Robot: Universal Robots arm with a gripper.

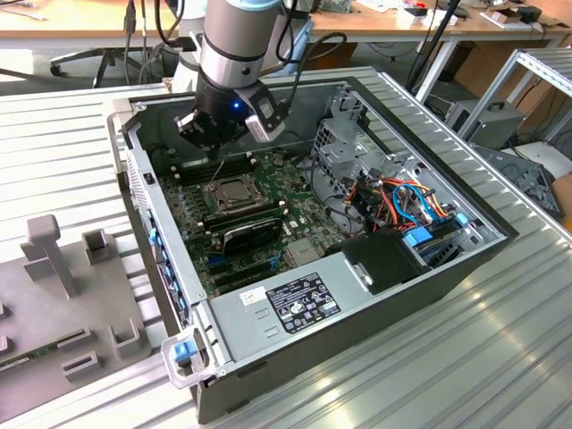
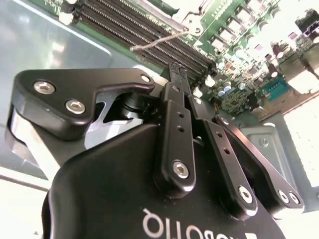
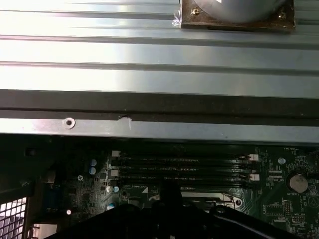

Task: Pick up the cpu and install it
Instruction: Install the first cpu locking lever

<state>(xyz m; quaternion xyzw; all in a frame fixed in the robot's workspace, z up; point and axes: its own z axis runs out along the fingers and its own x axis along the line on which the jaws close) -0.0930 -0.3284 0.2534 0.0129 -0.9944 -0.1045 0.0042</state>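
— Where is the cpu (image 1: 234,189) sitting?
— In the exterior view it is lying flat in its socket (image 1: 207,189) on the green board (image 1: 304,211), left of the middle.
— And the claw (image 1: 217,168)?
— It is hanging just above the cpu. In the second wrist view its fingers (image 2: 174,102) are looking pressed together.

You are working in a robotics lab or electronics workshop. An opened desktop computer case (image 1: 402,313) with its motherboard (image 1: 299,179) bared lies on a ribbed aluminium table (image 1: 71,143) beneath a robot arm (image 1: 234,45), and a grey fixture plate (image 1: 54,313) sits beside it at the exterior view's left. Behind, you see wooden workbenches (image 1: 80,22) hung with cables, an office chair's wheeled base (image 1: 89,61), and an aluminium-profile frame (image 1: 536,67) at the exterior view's right.
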